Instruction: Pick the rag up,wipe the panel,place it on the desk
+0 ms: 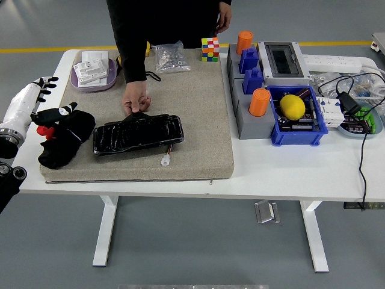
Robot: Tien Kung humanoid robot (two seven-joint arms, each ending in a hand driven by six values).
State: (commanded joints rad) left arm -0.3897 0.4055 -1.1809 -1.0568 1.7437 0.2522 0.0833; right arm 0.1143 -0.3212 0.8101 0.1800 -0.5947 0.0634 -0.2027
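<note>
left hand near rag — person's hand holds panel

Table: white top, white legs. Mat: beige-grey. Rag: black. Panel: glossy black, with a small white connector on thin wires. Left hand: black fingers, white forearm shell. Person's sleeve: black. Cube: multicoloured squares in red, yellow, green, blue and white. 2 cylinders: orange. Bin: blue, holding a yellow ball. Block stand: grey with blue blocks. Tray: pale lilac. Floor: grey, with a yellow line.
</note>
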